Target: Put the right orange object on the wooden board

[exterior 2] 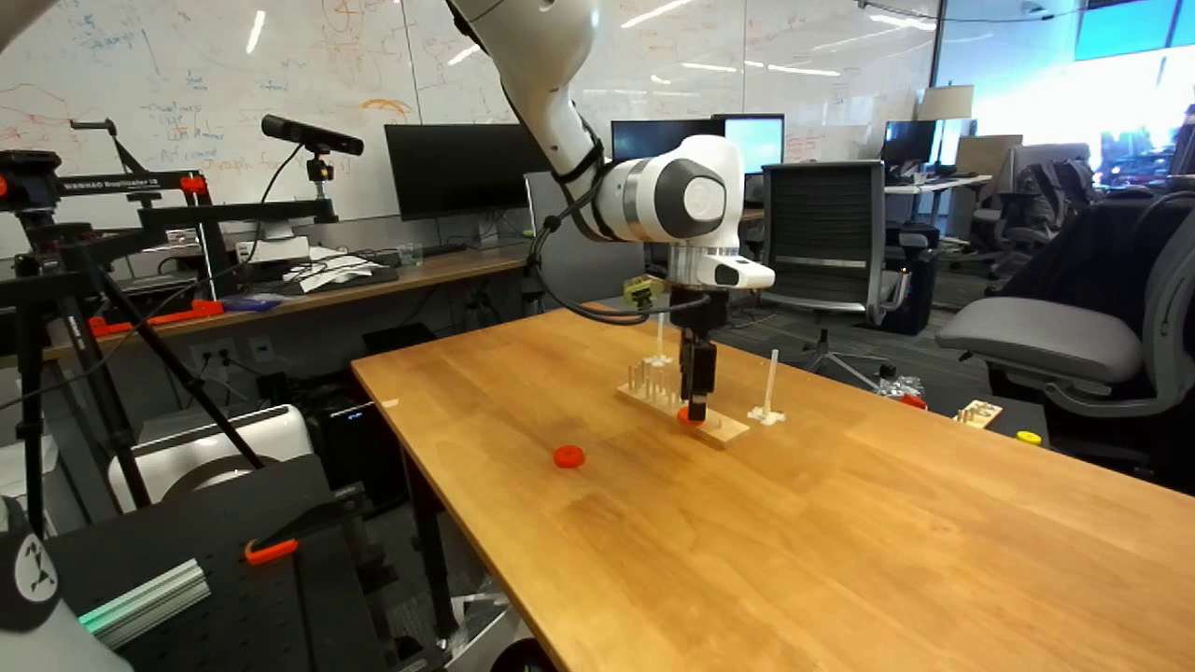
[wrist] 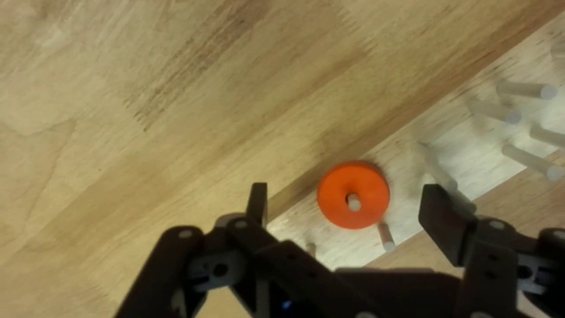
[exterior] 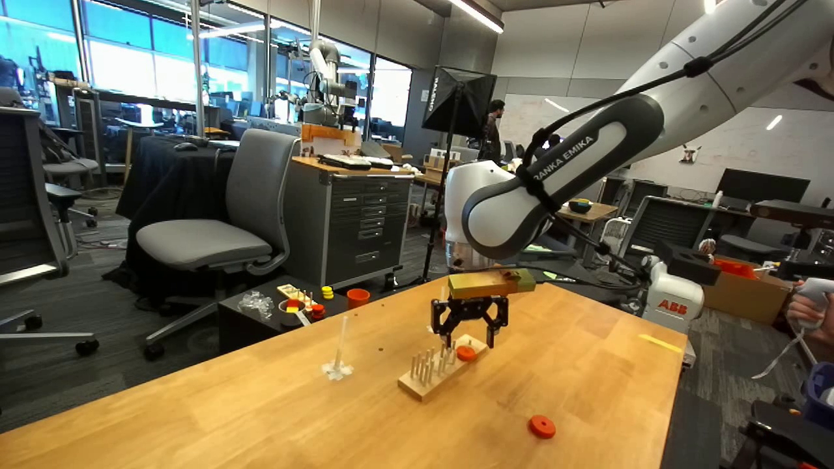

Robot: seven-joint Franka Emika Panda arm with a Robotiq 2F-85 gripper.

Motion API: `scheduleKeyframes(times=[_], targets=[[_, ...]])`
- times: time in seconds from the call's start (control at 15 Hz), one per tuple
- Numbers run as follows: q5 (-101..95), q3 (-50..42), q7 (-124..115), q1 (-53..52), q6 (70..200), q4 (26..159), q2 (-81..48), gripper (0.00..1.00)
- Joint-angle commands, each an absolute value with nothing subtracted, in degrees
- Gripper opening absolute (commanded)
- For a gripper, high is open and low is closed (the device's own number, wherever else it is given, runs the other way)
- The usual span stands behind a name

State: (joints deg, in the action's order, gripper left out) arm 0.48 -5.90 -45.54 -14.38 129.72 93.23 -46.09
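Observation:
Two alike orange discs show; I cannot tell which is the right one. One disc (exterior: 466, 354) (exterior 2: 684, 416) (wrist: 340, 185) lies on the wooden board (exterior: 417, 389) (exterior 2: 733, 431) (wrist: 335, 245), with a peg through its hole. The pale board carries several upright pegs. The second disc (exterior: 542, 426) (exterior 2: 569, 456) lies flat on the tabletop, apart from the board, and is out of the wrist view. My gripper (exterior: 469, 345) (exterior 2: 697, 415) (wrist: 346, 192) is open low over the board. Its fingers stand on either side of the disc with gaps. The right finger is close by a peg in the wrist view.
A thin upright stick (exterior: 340, 348) (exterior 2: 769, 387) is taped to the tabletop (exterior: 260, 404) beside the board. Another stick (exterior 2: 660, 341) stands behind the board. A low black box (exterior: 247, 326) with small parts stands beyond the table's edge.

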Motion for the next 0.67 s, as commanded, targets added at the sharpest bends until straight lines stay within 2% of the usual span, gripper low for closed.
scheduleKeyframes(times=[0.0,0.6], targets=[[-2.0,-6.9,-45.6,-14.7,133.7,98.3,-41.3,1.00],[-2.5,-7.7,-45.2,-13.6,145.4,107.5,-32.0,1.00]])
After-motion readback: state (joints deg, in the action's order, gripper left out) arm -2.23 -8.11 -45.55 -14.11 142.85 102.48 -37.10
